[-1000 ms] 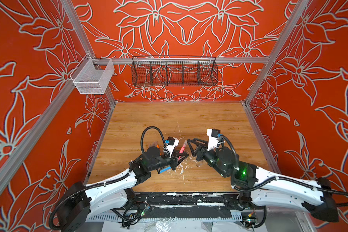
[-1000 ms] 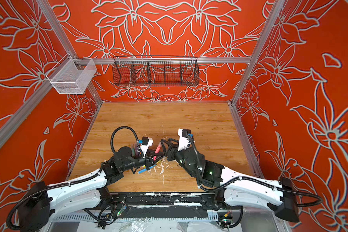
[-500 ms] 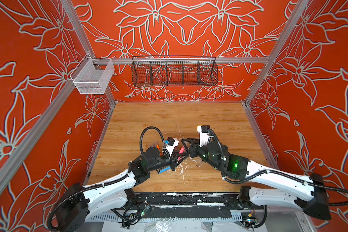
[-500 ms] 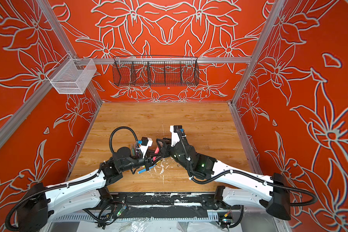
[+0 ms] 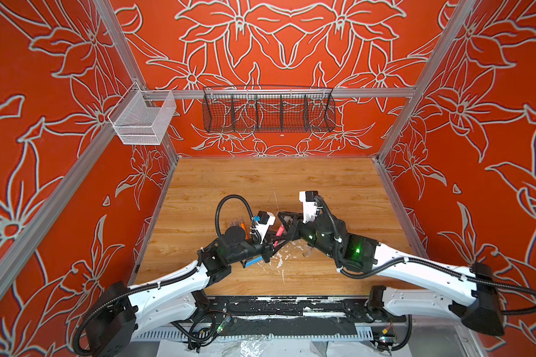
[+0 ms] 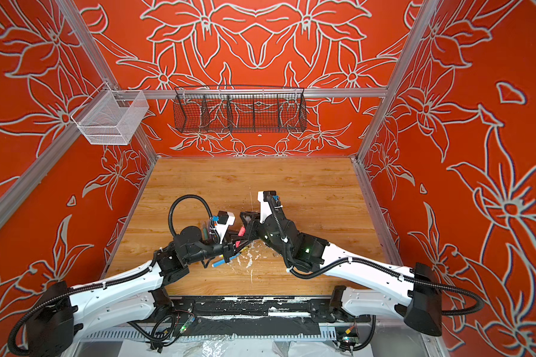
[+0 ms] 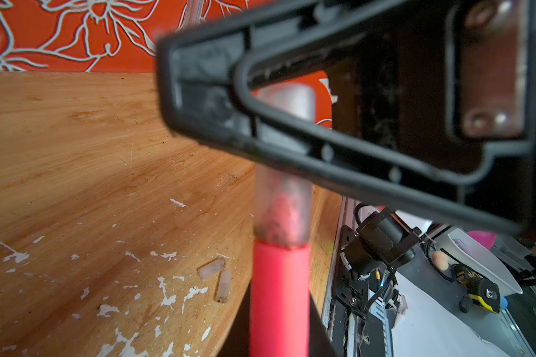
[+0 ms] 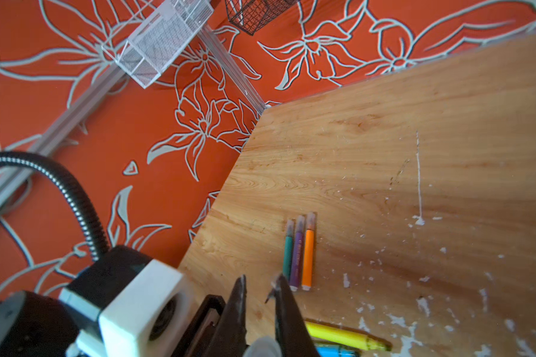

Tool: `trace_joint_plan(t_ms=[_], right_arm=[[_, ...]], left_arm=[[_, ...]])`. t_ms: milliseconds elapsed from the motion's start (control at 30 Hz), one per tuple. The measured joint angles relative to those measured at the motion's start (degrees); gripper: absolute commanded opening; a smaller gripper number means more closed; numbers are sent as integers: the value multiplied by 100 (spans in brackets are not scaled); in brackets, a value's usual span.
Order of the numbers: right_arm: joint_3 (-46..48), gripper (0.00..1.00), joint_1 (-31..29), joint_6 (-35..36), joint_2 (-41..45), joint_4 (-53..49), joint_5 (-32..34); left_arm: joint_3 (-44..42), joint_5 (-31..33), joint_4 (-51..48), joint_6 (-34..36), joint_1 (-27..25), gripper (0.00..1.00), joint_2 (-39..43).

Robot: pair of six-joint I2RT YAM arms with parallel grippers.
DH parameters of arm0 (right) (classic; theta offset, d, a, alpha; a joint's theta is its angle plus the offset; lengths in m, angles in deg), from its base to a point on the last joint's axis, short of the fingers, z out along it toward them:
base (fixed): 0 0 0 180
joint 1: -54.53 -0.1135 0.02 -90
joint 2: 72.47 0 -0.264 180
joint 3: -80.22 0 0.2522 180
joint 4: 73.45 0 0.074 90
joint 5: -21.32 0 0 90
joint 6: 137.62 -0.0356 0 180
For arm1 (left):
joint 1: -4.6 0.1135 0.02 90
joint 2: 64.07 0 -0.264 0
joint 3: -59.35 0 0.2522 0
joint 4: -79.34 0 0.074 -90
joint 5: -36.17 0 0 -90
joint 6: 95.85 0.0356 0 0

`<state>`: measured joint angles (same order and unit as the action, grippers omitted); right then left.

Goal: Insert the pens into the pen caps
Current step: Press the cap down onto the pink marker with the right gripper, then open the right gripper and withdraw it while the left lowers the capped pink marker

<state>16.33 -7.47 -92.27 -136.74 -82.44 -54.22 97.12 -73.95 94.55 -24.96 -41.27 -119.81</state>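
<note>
- Two pincers meet tip to tip above the wooden table (image 5: 260, 185) in both top views.
- The left pincer (image 5: 271, 244) is clamped tight on the lower barrel of the pink pen (image 5: 280, 231). The pen rises tilted out of its jaws toward the right pincer.
- The right pincer (image 5: 286, 219) is closed on a translucent pen cap (image 7: 281, 210). In the left wrist view one black finger (image 7: 291, 148) crosses the cap's middle, and the cap shows on both sides of it.
- That cap sits over the pink pen's tip. Its rim touches the pink barrel, and the nib shows blurred through the plastic.
- Below the joined pincers, two loose caps (image 7: 211, 269) lie on the table close together; whether they touch cannot be told.
- Out past the right pincer's fingers (image 8: 239, 309), three pens lie side by side: the green pen (image 8: 288, 250), the purple pen (image 8: 297, 250) and the orange pen (image 8: 308, 250). Each wears a greyish cap on the end farther from that pincer.
- Close beside the same fingers lie the yellow pen (image 8: 344, 337) and, next to it, the blue pen (image 8: 334, 352), which the picture's edge partly cuts off.
- In both top views the blue pen lies just beside the left pincer's body, on the table.
- White flecks (image 7: 164, 296) dot the wood around both pincers.
</note>
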Motion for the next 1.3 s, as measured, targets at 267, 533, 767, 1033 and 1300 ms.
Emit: trace_joint_plan(t_ms=[267,533,767,1033,1300], right_arm=[[109,0,-74,-177,-131,299,57],[662,0,-413,-343,-365,1484,774],[671,0,-487,-411,-756,2280,1110],[669,0,-501,-404,-883,3314,1360],[660,0,-616,-308,-870,3685,1530]], left_arm=[[-4,199,-105,-59,2,0,22],[-144,-437,-96,-765,382,0,61],[-105,-1034,52,-1274,815,0,31],[691,-938,-894,-863,951,0,153],[1255,-564,-1849,129,942,0,225]])
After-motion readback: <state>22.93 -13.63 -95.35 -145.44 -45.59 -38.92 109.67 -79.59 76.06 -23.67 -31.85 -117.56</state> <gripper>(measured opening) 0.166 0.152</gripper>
